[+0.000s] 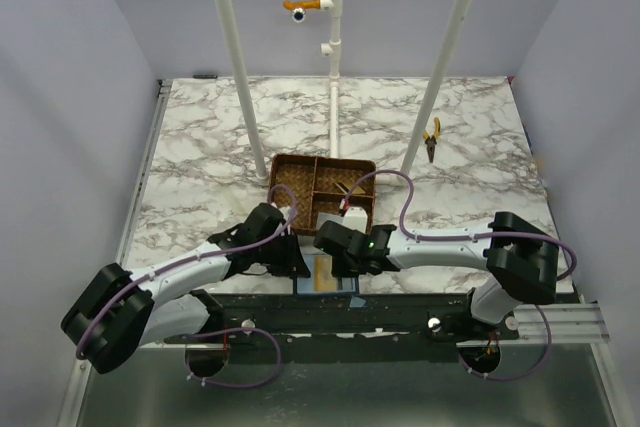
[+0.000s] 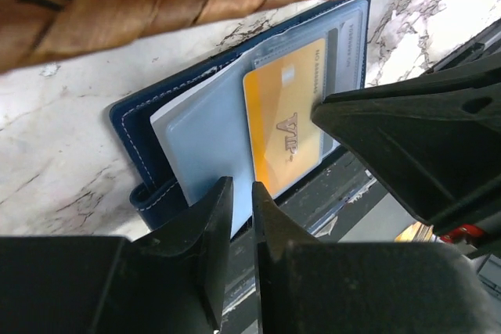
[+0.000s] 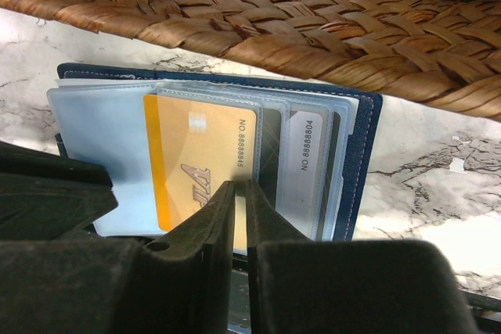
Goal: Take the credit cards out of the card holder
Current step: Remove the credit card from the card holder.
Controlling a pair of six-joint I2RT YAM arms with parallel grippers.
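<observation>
The navy card holder (image 1: pixel 326 278) lies open at the table's near edge, just in front of the wicker tray. Its clear sleeves show a gold credit card (image 3: pixel 196 146), a dark card (image 3: pixel 268 146) and a grey numbered card (image 3: pixel 307 154). My right gripper (image 3: pixel 240 189) is shut at the gold card's right edge, pinching it between its tips. My left gripper (image 2: pixel 243 193) stands open by a narrow gap over the near edge of an empty clear sleeve (image 2: pixel 203 146) beside the gold card (image 2: pixel 286 127). The two grippers (image 1: pixel 300 265) (image 1: pixel 345 259) meet over the holder.
The brown wicker divided tray (image 1: pixel 290 162) sits right behind the holder, and its woven wall (image 3: pixel 274 21) is close to both wrists. Yellow-handled pliers (image 1: pixel 431 139) lie at the back right. White poles (image 1: pixel 240 77) rise behind the tray. A dark rail (image 1: pixel 400 307) borders the near edge.
</observation>
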